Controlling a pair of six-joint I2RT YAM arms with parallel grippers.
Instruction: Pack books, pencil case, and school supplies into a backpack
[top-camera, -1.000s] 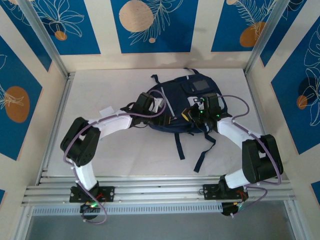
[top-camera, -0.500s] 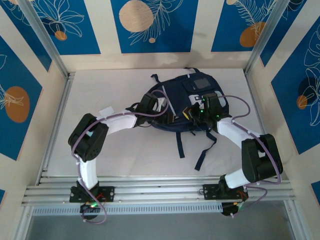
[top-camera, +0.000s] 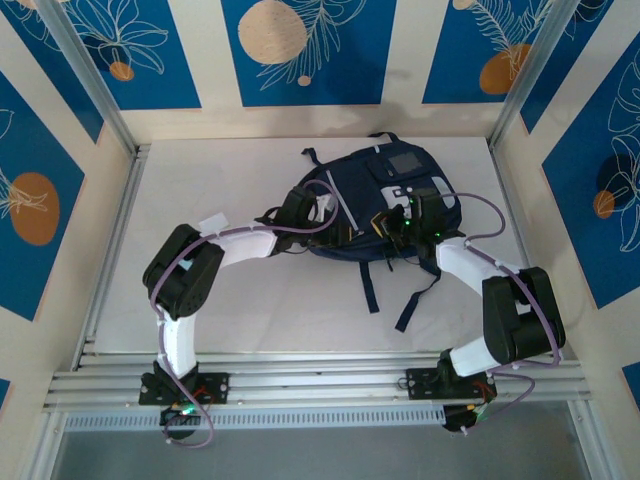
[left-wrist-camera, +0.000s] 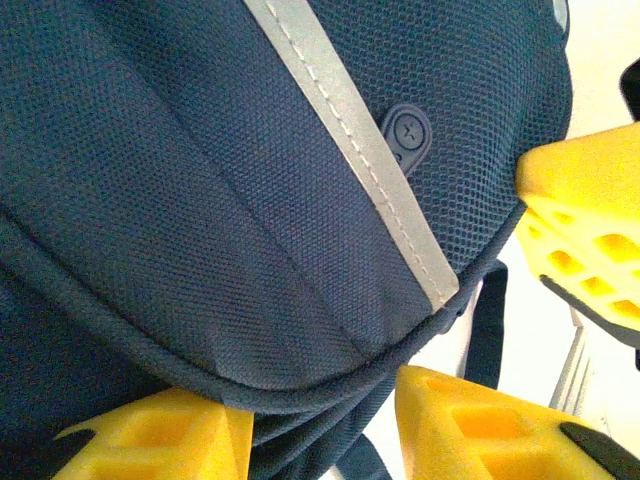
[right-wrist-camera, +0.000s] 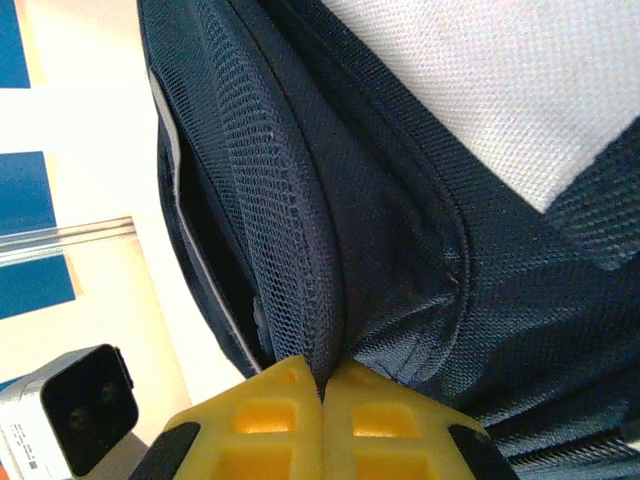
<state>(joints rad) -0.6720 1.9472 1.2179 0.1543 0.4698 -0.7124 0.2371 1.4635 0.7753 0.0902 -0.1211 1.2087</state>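
1. The backpack (top-camera: 385, 175) lies on the white table (top-camera: 250, 320), in the far half and a little right of the middle. Its dark straps (top-camera: 367, 290) trail toward the near edge.
2. Both arms reach to its near side. The left gripper (top-camera: 312, 212) is at the left end of the bag and the right gripper (top-camera: 392, 225) is at the near right part. The two are close to each other.
3. In the left wrist view, the left gripper (left-wrist-camera: 320, 400) has its yellow fingers (left-wrist-camera: 160, 440) standing apart. The piped lower edge of the backpack (left-wrist-camera: 200, 200) runs across the gap between them, with folds of navy fabric under it. I cannot tell whether the fingers press this fabric or only stand around it.
4. In the same view, a pale grey stripe (left-wrist-camera: 350, 150) crosses the navy cloth diagonally, and a small dark rubber tab (left-wrist-camera: 405, 135) sits just beside it.
5. In the right wrist view, the right gripper (right-wrist-camera: 325, 375) has its yellow fingers (right-wrist-camera: 270, 420) pressed together. They pinch the thin end of a padded mesh fold of the backpack (right-wrist-camera: 420, 250), which goes straight into the line where they meet.
6. A white patch (right-wrist-camera: 480, 80) shows on the fabric above this fold.
7. A small whitish piece (top-camera: 213, 222) lies flat on the table, well left of the bag and just beside the left forearm.
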